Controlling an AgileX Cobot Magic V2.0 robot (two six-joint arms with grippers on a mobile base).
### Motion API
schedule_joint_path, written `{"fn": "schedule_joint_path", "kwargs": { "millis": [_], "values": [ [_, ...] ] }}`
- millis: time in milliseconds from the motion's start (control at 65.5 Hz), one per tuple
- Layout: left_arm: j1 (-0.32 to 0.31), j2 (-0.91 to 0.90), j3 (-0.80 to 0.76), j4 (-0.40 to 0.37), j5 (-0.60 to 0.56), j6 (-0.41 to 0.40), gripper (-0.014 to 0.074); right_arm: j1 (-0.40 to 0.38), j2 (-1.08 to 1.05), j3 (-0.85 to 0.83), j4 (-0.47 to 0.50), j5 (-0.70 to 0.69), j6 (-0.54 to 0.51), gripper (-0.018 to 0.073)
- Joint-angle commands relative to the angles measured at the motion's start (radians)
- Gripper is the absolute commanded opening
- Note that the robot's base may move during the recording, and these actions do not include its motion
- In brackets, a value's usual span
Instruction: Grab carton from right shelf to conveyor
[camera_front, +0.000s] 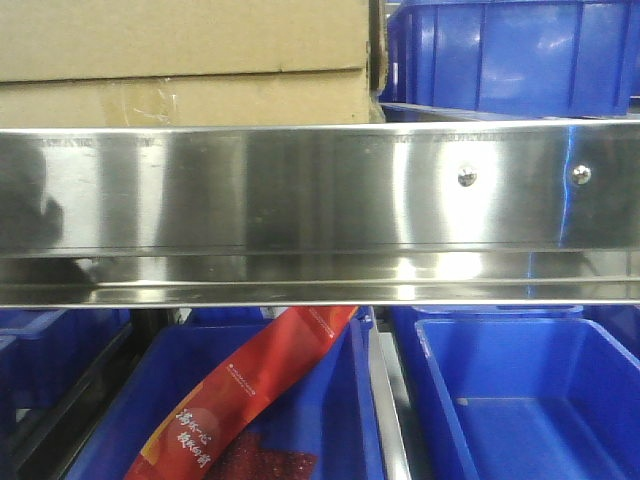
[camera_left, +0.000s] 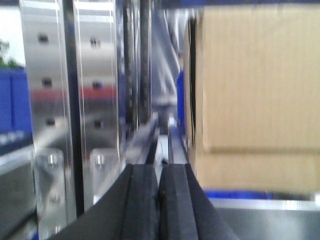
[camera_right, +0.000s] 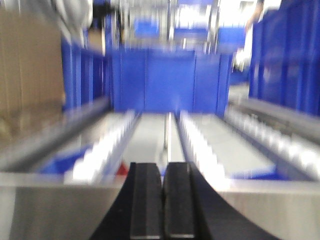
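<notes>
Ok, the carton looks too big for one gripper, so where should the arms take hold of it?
Probably take the carton by its two side faces, one arm pressing in from each side, over the front rail. It is wide and flat-faced, no handle showing. Its left side has open space by the uprights; on the right the blue bins sit farther back, leaving open space.

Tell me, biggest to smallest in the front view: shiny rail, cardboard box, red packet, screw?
1. The shelf rail, spanning the whole picture.
2. The carton, though only partly in view.
3. The red packet.
4. The screw head, tiny.
</notes>
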Motion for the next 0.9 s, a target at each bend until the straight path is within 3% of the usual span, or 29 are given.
{"fn": "schedule_joint_path", "kwargs": {
  "millis": [0, 153, 244, 382, 519, 657, 886],
  "values": [
    [-0.002, -0.003, -0.021, -0.005, -0.048, 0.005, 0.0001, 0.001, -0.003, -0.014, 0.018, -0.078, -0.003, -0.0070],
    [-0.002, -0.003, -0.208, 0.003, 0.119, 0.005, 0.0016, 0.001, -0.003, -0.241, 0.020, 0.167, -0.003, -0.0065],
    [-0.002, 0.062, -0.364, 0.005, 0.275, 0.005, 0.0102, 0.001, 0.048, -0.404, 0.022, 0.305, -0.003, 0.0010],
    [-0.002, 0.195, -0.557, -0.003, 0.419, 0.005, 0.0283, 0.001, 0.171, -0.563, 0.049, 0.374, -0.003, 0.0294],
    [-0.002, 0.333, -0.678, -0.004, 0.430, 0.005, 0.0417, 0.001, 0.300, -0.643, 0.049, 0.388, -0.003, 0.0566],
    [-0.024, 0.454, -0.771, -0.004, 0.476, 0.006, 0.0435, 0.005, 0.405, -0.712, 0.097, 0.405, -0.003, 0.0559],
    [-0.211, 0.684, -1.010, 0.002, 0.641, 0.039, 0.0435, 0.164, 0.621, -0.947, 0.127, 0.528, -0.003, 0.0559]
  ]
}}
